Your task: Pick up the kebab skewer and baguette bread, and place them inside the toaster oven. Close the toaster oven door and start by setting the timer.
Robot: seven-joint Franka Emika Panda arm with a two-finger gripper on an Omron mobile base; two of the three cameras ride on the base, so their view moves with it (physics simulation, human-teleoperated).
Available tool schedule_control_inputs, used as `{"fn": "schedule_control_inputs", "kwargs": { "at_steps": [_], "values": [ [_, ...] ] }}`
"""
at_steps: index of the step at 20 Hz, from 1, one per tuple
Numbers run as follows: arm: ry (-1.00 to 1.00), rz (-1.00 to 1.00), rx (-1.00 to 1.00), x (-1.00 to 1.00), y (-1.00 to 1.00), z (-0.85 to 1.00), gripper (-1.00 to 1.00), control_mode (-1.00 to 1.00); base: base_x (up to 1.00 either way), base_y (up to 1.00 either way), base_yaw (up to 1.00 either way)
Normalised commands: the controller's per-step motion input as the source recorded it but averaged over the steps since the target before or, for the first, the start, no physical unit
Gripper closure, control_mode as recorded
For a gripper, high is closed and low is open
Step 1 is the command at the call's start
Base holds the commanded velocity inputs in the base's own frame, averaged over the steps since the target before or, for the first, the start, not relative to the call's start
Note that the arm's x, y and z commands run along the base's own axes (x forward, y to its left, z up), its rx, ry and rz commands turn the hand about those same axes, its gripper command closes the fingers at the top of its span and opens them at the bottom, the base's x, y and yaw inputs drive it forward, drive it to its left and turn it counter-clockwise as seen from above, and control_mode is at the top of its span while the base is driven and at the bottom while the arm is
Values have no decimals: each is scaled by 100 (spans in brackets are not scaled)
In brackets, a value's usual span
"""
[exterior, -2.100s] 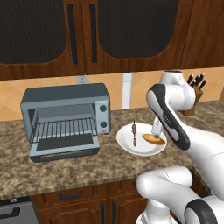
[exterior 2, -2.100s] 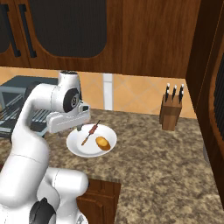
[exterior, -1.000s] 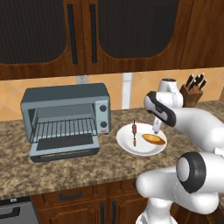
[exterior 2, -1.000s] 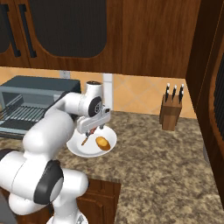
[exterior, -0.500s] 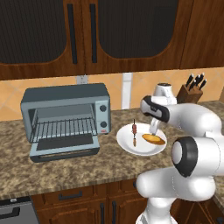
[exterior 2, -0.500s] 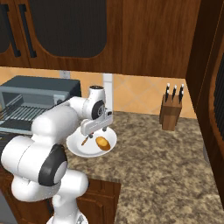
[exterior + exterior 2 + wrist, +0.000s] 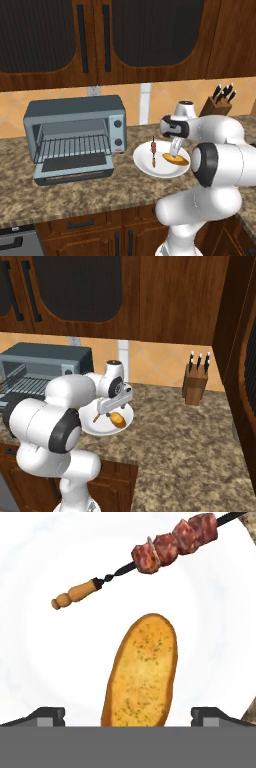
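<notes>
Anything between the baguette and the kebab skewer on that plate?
Nothing: in the hand view, bare white plate separates the baguette bread from the kebab skewer.

Three cameras covering one stretch of kitchen counter.
The left base view is looking forward and down from behind the arm's left, taking in the toaster oven (image 7: 75, 137) at left and the white plate (image 7: 161, 160) near centre. The right base view is facing the same counter (image 7: 190, 436) from the arm's right, sharing plate, oven and knife block (image 7: 195, 385). The hand view is looking straight down from very near onto the plate, baguette bread (image 7: 141, 672) and kebab skewer (image 7: 150, 554).
</notes>
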Motion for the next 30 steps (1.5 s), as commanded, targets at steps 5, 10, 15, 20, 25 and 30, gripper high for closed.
{"fn": "schedule_control_inputs", "kwargs": {
  "at_steps": [5,10,15,20,25,30],
  "values": [
    [0,0,0,0,0,-19,-100,-100,0,0,0],
    [-1,0,0,0,0,-33,-100,-100,0,0,0],
    [0,0,0,0,0,-26,-100,-100,0,0,0],
    [0,0,0,0,0,-15,-100,-100,0,0,0],
    [0,0,0,0,0,-8,-100,-100,0,0,0],
    [0,0,0,0,0,-15,-100,-100,0,0,0]
  ]
}}
